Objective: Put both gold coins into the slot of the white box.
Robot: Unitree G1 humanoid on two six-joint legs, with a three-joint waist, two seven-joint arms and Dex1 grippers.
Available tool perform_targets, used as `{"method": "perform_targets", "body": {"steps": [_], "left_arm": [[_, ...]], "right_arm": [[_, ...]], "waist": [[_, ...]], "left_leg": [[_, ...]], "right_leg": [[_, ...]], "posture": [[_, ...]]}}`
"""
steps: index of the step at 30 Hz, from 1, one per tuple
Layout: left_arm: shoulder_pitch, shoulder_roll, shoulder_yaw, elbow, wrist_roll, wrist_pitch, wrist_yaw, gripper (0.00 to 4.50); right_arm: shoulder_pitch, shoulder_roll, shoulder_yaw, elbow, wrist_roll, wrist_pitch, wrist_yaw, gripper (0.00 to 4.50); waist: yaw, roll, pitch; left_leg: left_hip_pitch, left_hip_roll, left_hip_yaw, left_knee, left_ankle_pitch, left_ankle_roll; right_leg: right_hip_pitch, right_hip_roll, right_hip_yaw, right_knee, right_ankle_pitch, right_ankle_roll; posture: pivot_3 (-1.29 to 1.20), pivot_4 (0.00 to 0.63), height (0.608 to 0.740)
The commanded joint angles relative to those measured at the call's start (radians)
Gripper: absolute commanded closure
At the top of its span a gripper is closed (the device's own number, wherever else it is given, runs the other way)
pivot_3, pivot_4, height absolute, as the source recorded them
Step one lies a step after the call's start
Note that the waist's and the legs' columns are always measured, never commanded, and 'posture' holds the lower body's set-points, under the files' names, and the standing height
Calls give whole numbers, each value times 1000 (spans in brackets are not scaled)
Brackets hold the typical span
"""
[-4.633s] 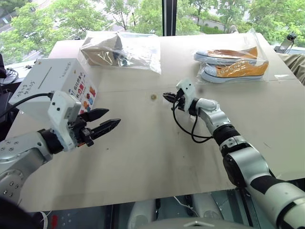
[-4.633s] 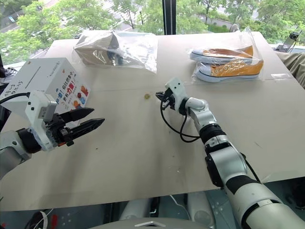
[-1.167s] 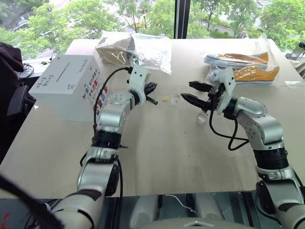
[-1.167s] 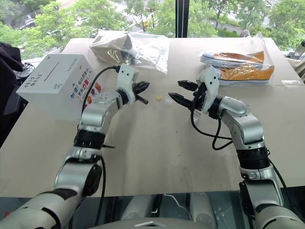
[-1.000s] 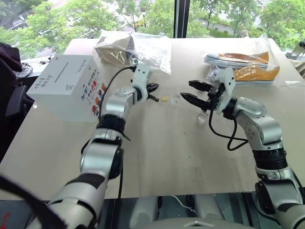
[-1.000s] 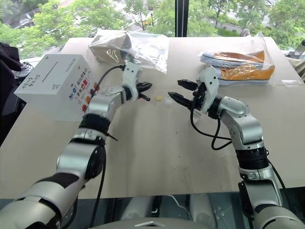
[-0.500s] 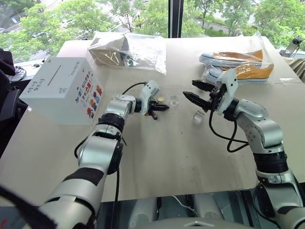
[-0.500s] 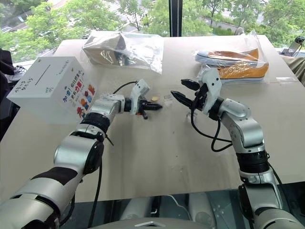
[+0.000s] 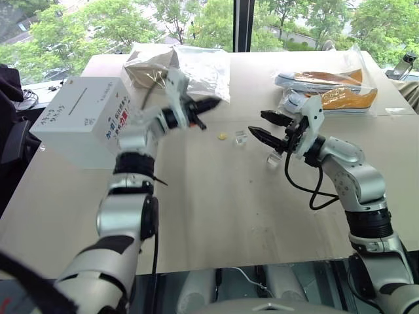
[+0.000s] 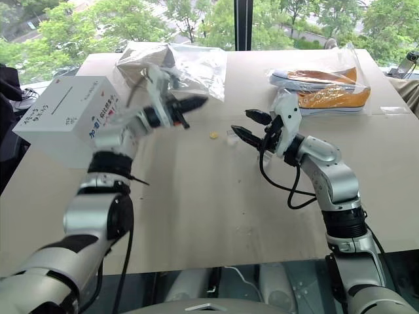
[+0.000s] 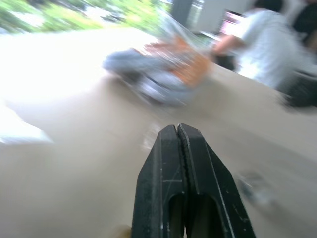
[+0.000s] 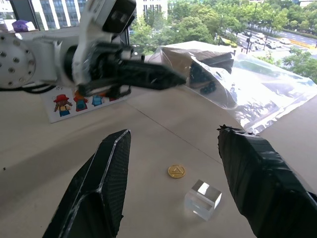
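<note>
I judged the tiny flat gold metal coin (image 12: 176,171) slippery; pinch its edges. My left gripper (image 11: 178,130) was closed, right gripper (image 12: 171,153) gaped empty.

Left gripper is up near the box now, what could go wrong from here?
Left gripper is shut, but no coin shows in it in any view, so it may be empty. One coin lies on the table beside a clear cube, which the open right gripper could nudge against it. The slot is thin, so a tilted coin may miss.
</note>
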Motion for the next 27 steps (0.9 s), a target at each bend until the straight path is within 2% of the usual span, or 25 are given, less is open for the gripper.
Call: {"method": "perform_targets", "body": {"steps": [1,8,14,17,21,27], "left_arm": [[-23,-39,-47,164,74,-88,81,4488],[-58,-118,-145,343,213,-216,138,4488],[-57,-131,-178,370,272,-258,80,4488],[-59,-143,-161,376,255,-249,13,4488],[-65,-164,-137,376,213,-173,-196,4488],[-48,-167,-192,335,225,-101,-587,4488]], "right_arm": [[-22,9,-6,-12,9,-25,-1,1473],[-16,13,-13,-32,6,-22,-21,1473],[13,7,-19,-63,8,-15,-42,1473],[18,7,-17,-68,8,-16,-48,1473],[14,4,-17,-63,7,-22,-49,1473],[19,-1,-17,-65,8,-23,-46,1473]], "waist": [[1,0,0],[6,-1,1],[1,-1,1],[2,-1,0],[2,-1,0],[0,-1,0]], "left_leg": [[-1,0,0,0,0,0],[-8,-1,0,1,1,-1],[-6,-1,0,1,0,0],[-6,-1,0,1,0,0],[-6,-1,0,1,0,0],[-7,-3,0,1,0,0]], "right_leg": [[-1,0,0,0,0,0],[-6,0,-1,0,0,0],[-6,0,-1,1,0,0],[-5,0,-1,1,0,0],[-5,0,-1,1,0,0],[-4,0,-1,0,0,0]], "posture": [[0,150,740],[0,150,740],[0,150,740],[0,150,740],[0,150,740],[0,150,740]]}}
